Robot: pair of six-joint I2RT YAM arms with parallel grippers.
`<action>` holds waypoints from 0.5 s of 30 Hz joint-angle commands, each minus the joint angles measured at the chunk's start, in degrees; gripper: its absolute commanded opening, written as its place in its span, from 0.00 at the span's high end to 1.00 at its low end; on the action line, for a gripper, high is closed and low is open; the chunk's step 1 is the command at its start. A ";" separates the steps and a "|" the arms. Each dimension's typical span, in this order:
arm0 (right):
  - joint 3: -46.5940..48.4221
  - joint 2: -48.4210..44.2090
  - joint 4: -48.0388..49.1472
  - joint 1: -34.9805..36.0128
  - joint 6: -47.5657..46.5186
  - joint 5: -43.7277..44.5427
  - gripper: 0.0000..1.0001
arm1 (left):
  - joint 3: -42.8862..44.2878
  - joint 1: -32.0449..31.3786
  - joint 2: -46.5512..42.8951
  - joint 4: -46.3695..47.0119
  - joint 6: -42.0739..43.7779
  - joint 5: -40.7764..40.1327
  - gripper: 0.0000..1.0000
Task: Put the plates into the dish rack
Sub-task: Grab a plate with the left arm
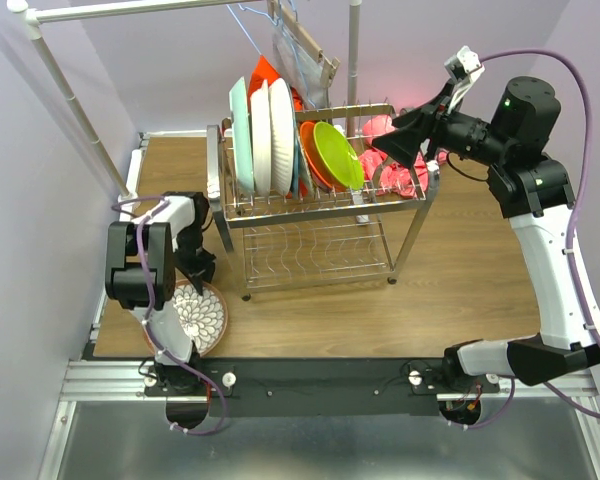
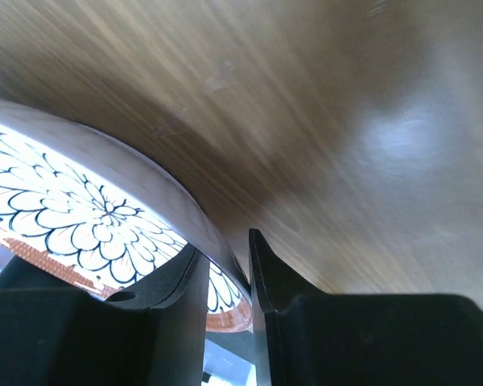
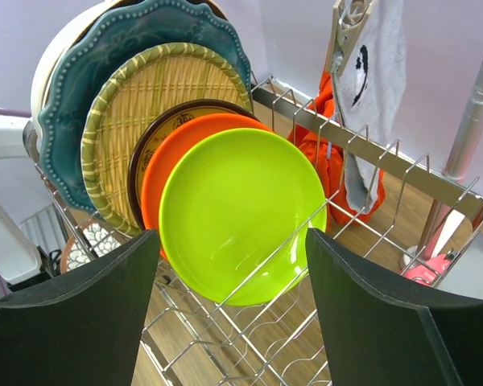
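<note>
The dish rack (image 1: 320, 205) stands mid-table with several plates upright in its upper shelf: mint (image 1: 242, 135), white (image 1: 280, 135), orange (image 1: 313, 155) and lime green (image 1: 338, 155). The right wrist view shows the lime plate (image 3: 241, 213), orange (image 3: 165, 161), tan woven (image 3: 145, 104) and teal (image 3: 105, 64) plates. My right gripper (image 1: 388, 135) (image 3: 232, 233) hangs open above the rack's right end, holding nothing. A white-and-brown floral plate (image 1: 198, 315) (image 2: 80, 209) lies on the table at near left. My left gripper (image 1: 195, 265) (image 2: 225, 249) straddles its rim, one finger on each side.
A white clothes rail (image 1: 70, 90) runs along the back and left, with hangers and garments (image 1: 300, 50) behind the rack. Red and pink cloths (image 1: 395, 165) lie by the rack's right end. An orange cloth (image 3: 330, 145) and a metal pole (image 3: 467, 145) stand behind the rack.
</note>
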 commanded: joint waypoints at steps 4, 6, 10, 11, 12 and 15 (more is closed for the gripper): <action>-0.26 -1.19 1.41 -0.63 0.50 1.27 0.18 | 11.79 0.46 -3.94 2.30 1.26 -1.37 1.00; -0.08 -1.10 1.41 -0.55 0.59 1.09 0.18 | 12.59 0.55 -6.05 2.30 0.82 -0.58 1.00; 0.36 -0.66 1.41 -0.55 0.77 0.74 0.18 | 14.35 0.82 -7.63 2.30 1.34 -0.05 1.00; 0.71 -0.49 1.50 -0.55 0.85 0.74 0.18 | 15.57 0.82 -8.33 2.30 1.43 -0.13 1.00; 0.80 -0.40 1.50 -0.55 0.94 0.57 0.18 | 16.37 0.82 -8.60 2.30 1.52 -0.40 1.00; 1.32 -0.13 1.50 -0.63 0.94 0.39 0.18 | 19.53 3.10 -10.53 2.30 2.40 -1.71 1.00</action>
